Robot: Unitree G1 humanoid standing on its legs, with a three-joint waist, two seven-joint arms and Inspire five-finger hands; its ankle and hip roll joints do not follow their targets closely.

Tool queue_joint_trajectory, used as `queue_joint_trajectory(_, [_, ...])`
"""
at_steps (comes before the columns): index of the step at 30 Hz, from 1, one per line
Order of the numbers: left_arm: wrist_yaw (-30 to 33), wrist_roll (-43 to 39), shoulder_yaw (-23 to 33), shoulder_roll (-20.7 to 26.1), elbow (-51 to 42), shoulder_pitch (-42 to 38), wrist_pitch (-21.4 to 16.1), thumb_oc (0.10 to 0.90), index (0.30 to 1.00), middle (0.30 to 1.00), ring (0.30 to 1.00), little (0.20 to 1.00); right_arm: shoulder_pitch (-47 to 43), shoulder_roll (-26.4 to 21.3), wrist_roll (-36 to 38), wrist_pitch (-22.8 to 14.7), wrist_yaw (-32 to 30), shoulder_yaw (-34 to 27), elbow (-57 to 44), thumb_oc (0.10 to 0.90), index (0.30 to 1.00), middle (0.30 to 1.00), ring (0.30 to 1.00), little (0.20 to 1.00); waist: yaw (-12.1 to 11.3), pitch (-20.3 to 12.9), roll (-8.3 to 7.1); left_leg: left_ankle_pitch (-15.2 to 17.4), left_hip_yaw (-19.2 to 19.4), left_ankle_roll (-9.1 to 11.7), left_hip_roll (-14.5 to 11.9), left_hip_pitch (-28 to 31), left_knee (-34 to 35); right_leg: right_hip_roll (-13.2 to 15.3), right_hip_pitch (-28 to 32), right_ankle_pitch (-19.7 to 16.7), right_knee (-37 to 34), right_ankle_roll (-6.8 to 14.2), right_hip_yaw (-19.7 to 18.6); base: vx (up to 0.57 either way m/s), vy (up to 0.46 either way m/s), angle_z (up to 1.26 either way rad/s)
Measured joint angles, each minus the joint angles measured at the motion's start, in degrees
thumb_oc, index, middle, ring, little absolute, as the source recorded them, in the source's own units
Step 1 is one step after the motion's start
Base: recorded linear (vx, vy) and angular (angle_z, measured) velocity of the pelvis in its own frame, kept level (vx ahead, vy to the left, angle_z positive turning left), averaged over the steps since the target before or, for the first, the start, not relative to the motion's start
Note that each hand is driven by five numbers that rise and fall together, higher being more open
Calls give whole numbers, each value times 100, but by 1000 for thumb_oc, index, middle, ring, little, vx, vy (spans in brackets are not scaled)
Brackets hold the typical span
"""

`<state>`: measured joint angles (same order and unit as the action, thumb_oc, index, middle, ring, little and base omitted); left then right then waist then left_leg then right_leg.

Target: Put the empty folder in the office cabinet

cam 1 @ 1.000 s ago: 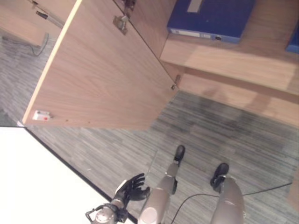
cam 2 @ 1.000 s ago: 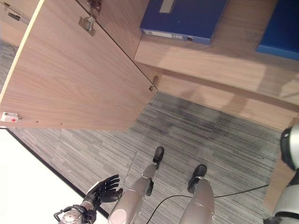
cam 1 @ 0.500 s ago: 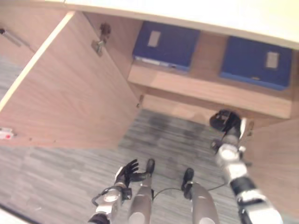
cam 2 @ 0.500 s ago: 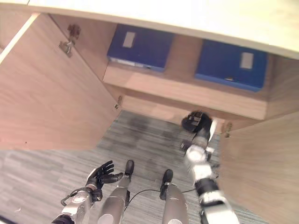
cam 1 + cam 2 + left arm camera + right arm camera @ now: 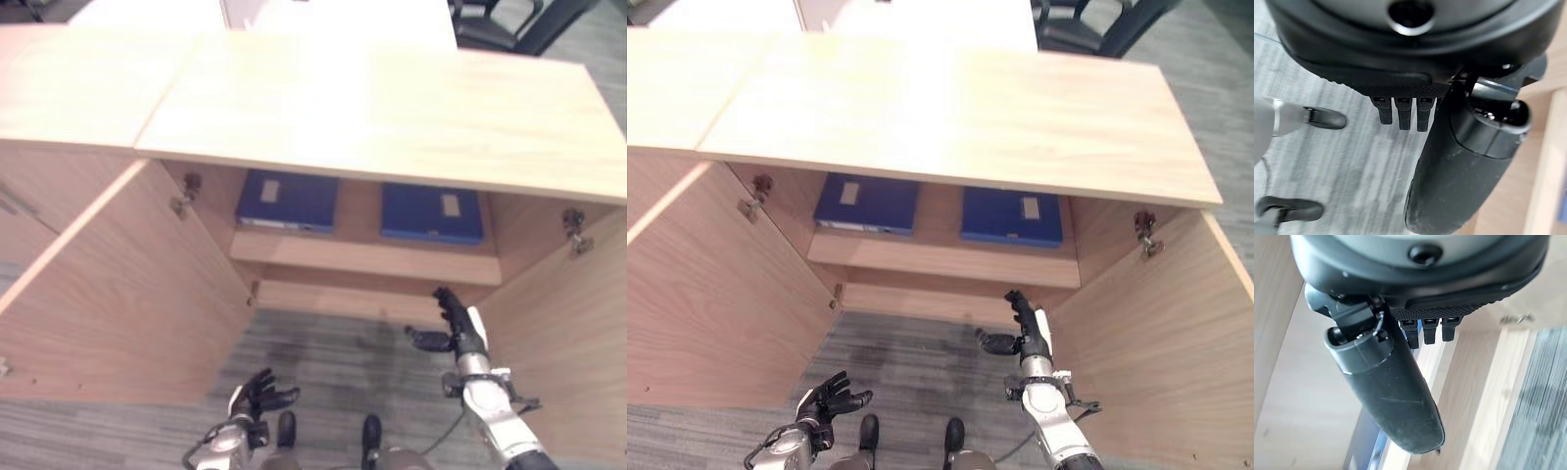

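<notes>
You're holding your right robot hand point(image 5: 1027, 331) raised before the open wooden cabinet point(image 5: 950, 117), fingers straight, empty; left robot hand point(image 5: 831, 397) is hanging low, fingers spread, empty. Two blue folders point(image 5: 867, 204) are lying flat on the shelf point(image 5: 940, 259).

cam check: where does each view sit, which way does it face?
Left eye view: head, looking down at the open cabinet, two blue folders on its shelf; both hands show.
Right eye view: same scene, slightly offset; left robot hand low, right robot hand raised.
Left wrist view: along its hand toward the carpet.
Right wrist view: along its hand toward the cabinet; shares a folder's blue edge.
</notes>
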<state>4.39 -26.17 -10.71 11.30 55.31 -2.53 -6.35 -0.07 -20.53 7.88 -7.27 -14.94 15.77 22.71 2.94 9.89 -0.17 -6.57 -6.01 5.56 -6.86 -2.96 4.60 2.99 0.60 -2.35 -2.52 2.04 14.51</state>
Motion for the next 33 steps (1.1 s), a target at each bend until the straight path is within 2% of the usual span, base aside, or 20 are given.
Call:
queue_joint_trajectory(5, [163,-44,38,-124,-467,310,-22,800,900,900,900,900,225,28,0,51,127,175,46,800,900,900,900,900,-219,-138,73,-17,-312,84,3,-47,18,-72,244,-43,-238,24,324,-70,-15,34])
queue_joint_trajectory(7, [254,-45,-42,-126,-860,477,-25,800,900,900,900,900,271,-32,-2,57,167,222,115,800,900,900,900,900,-462,-147,130,-147,-662,156,9,-226,0,-129,265,-23,-239,8,621,-269,48,99])
queue_joint_trajectory(9, [288,-48,-162,-124,-1651,622,-102,800,900,900,900,900,249,-246,-91,118,163,170,167,800,900,900,900,900,-702,-98,197,-612,-812,346,155,-683,-108,-29,104,125,-25,-106,1248,-330,88,153])
queue_joint_trajectory(10, [269,-48,-180,-105,-1789,691,-186,800,900,900,900,900,230,-354,-122,117,194,168,196,800,900,900,900,900,-796,-88,224,-400,-359,415,166,-770,-34,77,56,72,-17,-240,1606,-177,60,124])
queue_joint_trajectory(11, [264,-47,-174,-55,-1834,704,-172,800,900,900,900,900,174,-386,-132,128,193,157,215,800,900,900,900,900,-830,-48,126,125,496,57,192,-913,-470,250,38,44,-16,-253,1705,-116,50,112])
queue_joint_trajectory(12, [289,-46,-119,49,-1859,741,-163,800,900,900,900,900,124,-369,-232,127,196,148,179,800,900,900,900,900,-805,38,-33,385,1166,-3,142,-967,-1329,555,11,70,146,-213,1828,-118,77,97])
queue_joint_trajectory(14, [290,-42,-108,110,-1789,785,-164,800,900,900,900,900,176,-386,-324,120,206,108,59,800,900,900,900,900,-764,77,-81,510,1246,69,15,-631,-1506,775,50,112,329,-99,1976,-25,63,79])
queue_joint_trajectory(16, [237,-42,-108,99,-1829,835,-158,800,900,900,900,900,505,-353,-347,127,200,-102,29,800,900,900,900,900,-506,79,-25,744,1889,104,-266,-93,-1525,1069,377,178,495,153,2542,21,95,126])
queue_joint_trajectory(17, [238,-42,-155,90,-1983,895,-168,800,900,900,900,900,650,-373,-347,139,193,-188,14,800,900,900,900,900,-450,53,42,700,1970,78,-309,130,-1307,1118,377,281,677,289,2612,20,141,113])
queue_joint_trajectory(18, [231,-41,-191,101,-2166,931,-206,800,900,900,900,900,669,-410,-347,141,191,-257,18,800,900,900,900,900,-497,38,171,954,2036,4,-283,243,-991,1192,221,354,928,352,2596,89,194,85])
queue_joint_trajectory(19, [227,-14,-170,290,-2278,795,-209,800,900,900,900,900,616,-48,-339,206,168,-382,82,800,900,900,900,900,-477,134,-28,813,2096,-118,-41,186,-845,1498,180,154,993,361,2664,66,150,55])
queue_joint_trajectory(21, [218,10,-105,424,-2276,764,-189,800,900,900,900,900,634,171,-340,298,212,-267,82,800,900,900,900,900,-502,119,-225,817,1987,-219,161,210,-823,1673,217,65,990,276,2513,61,174,39])
queue_joint_trajectory(23, [199,69,-53,580,-2289,686,-164,800,900,900,900,900,585,424,-342,299,237,-242,54,800,900,900,900,900,-626,103,-274,842,1869,-338,318,207,-835,1830,295,-129,1064,306,2512,57,224,41])
queue_joint_trajectory(27, [184,181,110,674,-2316,659,-112,800,900,900,900,900,254,556,-343,312,270,-187,44,800,900,900,900,900,-689,109,-243,828,1788,-499,487,214,-864,2205,194,-251,1686,433,2461,-30,113,29])
queue_joint_trajectory(28, [167,181,103,673,-2339,643,-112,800,900,900,900,900,240,546,-343,311,269,-207,18,800,900,900,900,900,-606,118,-181,837,1633,-575,477,240,-846,2251,61,-228,1977,449,2168,34,11,51])
queue_joint_trajectory(29, [169,181,95,689,-2377,638,-112,800,900,900,900,900,248,555,-342,312,266,-209,13,800,900,900,900,900,-580,117,-168,822,1536,-601,466,241,-832,2225,-14,-143,2062,563,1866,30,31,64])
queue_joint_trajectory(30, [113,172,179,799,-2498,691,-118,800,900,900,900,900,286,558,-331,311,310,-227,-3,800,900,900,900,900,-616,169,-51,750,1226,-625,385,220,-747,1620,-140,370,1621,791,594,62,17,70])
queue_joint_trajectory(31, [-115,174,209,941,-2570,740,-121,800,900,900,900,900,345,545,-331,287,371,-307,-58,800,900,900,900,900,-564,167,-38,649,1094,-622,373,211,-617,1364,-135,496,1252,828,138,40,-5,80])
queue_joint_trajectory(32, [-331,175,265,1148,-2689,851,-155,800,900,900,900,900,430,534,-331,248,391,-461,-151,800,900,900,900,900,-482,157,-66,527,1026,-597,386,217,-444,1197,-134,461,855,886,-30,62,-56,78])
queue_joint_trajectory(33, [-436,172,509,1258,-2542,1008,-286,800,900,900,900,900,492,527,-326,234,367,-632,-139,800,900,900,900,900,-478,101,-180,397,876,-551,527,275,-241,1177,-37,193,303,851,159,53,-58,77])
